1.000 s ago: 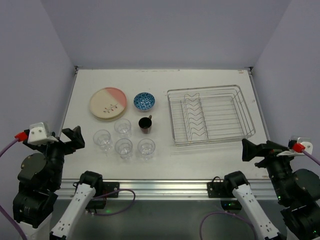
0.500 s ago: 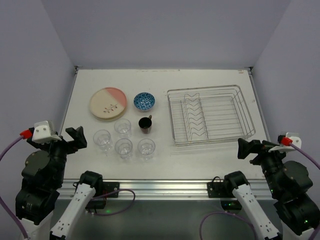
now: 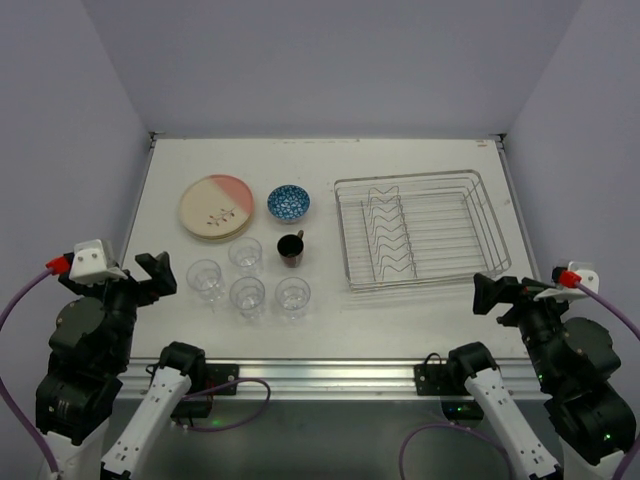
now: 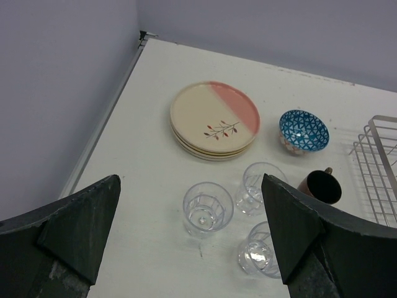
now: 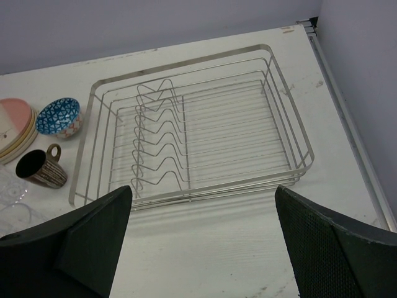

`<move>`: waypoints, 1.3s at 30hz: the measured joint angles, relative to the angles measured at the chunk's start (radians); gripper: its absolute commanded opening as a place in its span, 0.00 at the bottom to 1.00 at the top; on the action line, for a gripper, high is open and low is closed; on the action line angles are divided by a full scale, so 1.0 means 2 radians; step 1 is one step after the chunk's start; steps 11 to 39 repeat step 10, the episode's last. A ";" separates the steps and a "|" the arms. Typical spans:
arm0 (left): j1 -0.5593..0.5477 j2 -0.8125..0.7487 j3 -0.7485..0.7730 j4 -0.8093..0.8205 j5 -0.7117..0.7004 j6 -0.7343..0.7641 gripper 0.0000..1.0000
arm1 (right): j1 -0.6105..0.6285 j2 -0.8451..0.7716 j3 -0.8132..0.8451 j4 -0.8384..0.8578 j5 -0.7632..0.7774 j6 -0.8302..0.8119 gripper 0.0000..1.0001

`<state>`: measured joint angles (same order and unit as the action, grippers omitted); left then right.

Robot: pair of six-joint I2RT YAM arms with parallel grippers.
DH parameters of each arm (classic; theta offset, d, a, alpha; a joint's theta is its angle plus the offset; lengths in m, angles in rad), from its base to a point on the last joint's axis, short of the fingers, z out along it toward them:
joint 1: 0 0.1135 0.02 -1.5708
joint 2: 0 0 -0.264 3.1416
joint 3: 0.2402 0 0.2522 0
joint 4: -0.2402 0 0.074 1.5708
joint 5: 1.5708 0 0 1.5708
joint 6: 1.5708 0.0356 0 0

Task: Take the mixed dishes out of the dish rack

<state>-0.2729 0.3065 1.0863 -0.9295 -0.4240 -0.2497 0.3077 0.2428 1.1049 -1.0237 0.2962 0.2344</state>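
Rack (image 3: pixel 420 230) holds nothing; dishes (image 3: pixel 216 207) stand on tabletop (image 3: pixel 400 320). Left fingers (image 4: pixel 80 230), right fingers (image 5: pixel 93 236) wide, empty. Loading appears yet to start; next: load rack.

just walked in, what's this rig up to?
Two-arm rig for loading a dish rack, and it looks yet to start. The dish rack is empty. The stack of plates, blue bowl, brown mug and four tumblers all stand on the table to its left. The left end effector and right end effector are both open, holding nothing, by the table's near edge.
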 measured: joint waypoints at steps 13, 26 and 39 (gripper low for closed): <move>-0.002 -0.002 -0.023 0.025 0.006 0.004 1.00 | 0.000 0.002 -0.010 0.000 0.000 0.002 0.99; -0.002 -0.002 -0.023 0.025 0.006 0.004 1.00 | 0.000 0.002 -0.010 0.000 0.000 0.002 0.99; -0.002 -0.002 -0.023 0.025 0.006 0.004 1.00 | 0.000 0.002 -0.010 0.000 0.000 0.002 0.99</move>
